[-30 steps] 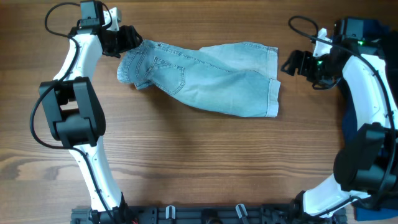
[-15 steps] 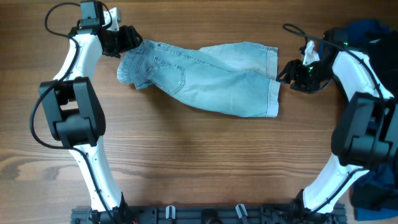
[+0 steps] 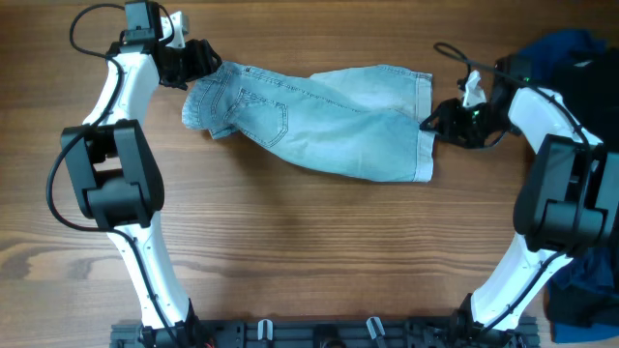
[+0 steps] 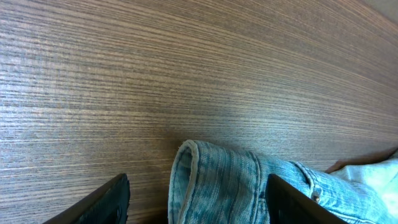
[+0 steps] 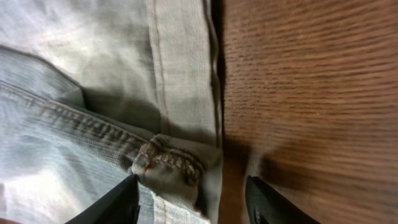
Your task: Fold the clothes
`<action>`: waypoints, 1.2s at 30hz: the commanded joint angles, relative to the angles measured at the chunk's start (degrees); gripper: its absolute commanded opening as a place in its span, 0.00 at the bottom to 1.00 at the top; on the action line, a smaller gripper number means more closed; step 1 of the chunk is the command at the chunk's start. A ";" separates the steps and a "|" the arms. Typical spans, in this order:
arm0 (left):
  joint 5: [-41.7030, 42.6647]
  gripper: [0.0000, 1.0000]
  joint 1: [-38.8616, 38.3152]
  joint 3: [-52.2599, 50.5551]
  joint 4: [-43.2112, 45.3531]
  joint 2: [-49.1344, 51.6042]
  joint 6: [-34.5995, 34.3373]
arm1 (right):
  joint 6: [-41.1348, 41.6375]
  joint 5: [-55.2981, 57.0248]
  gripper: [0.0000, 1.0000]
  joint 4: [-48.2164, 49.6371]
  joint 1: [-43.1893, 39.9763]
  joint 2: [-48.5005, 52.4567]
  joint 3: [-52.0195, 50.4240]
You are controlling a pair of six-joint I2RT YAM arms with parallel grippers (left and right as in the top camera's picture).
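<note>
Both grippers, left (image 3: 205, 60) and right (image 3: 432, 120), gape around the jeans' (image 3: 319, 121) ends; dark garments (image 3: 571, 50) lie rightward.

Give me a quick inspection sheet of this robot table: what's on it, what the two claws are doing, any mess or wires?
Surface: wooden table, bare brown wood grain around the work.
Job's things: light blue jeans lying across the far half, waist end by the left arm, hemmed cuffs by the right arm, not folded neatly yet.
Clutter: dark blue garment and black garment heaped at the right edge.
Grippers: left gripper open, fingers either side of a rolled denim edge; right gripper open, straddling the cuff corner.
Cables: black cable loops on the left arm and near the right wrist.
Surroundings: black rail along the near edge.
</note>
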 commanded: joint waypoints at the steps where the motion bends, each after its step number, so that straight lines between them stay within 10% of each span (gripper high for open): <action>1: 1.31 0.70 0.11 0.96 0.31 0.46 -0.15 | 0.39 -5.68 0.49 2.97 0.13 1.11 -2.54; 8: 1.31 0.70 0.11 0.96 0.28 0.46 -0.15 | 0.33 -6.75 0.35 5.73 0.13 1.05 -2.49; 14: 1.31 0.59 0.17 0.96 0.31 0.11 -0.13 | 0.20 -6.78 0.04 5.86 0.11 0.98 -2.32; 21: 1.33 0.69 0.81 0.96 0.35 -1.44 -0.15 | -0.70 -6.80 0.03 5.75 0.13 -0.04 -2.25; 25: 1.36 0.38 0.61 0.94 0.07 -1.38 -0.15 | -1.22 -6.80 0.05 5.46 0.13 -0.52 -2.25; 36: 10.75 0.04 0.72 0.96 0.31 -3.39 -0.15 | -2.82 -8.50 0.04 6.21 0.13 -2.64 -1.09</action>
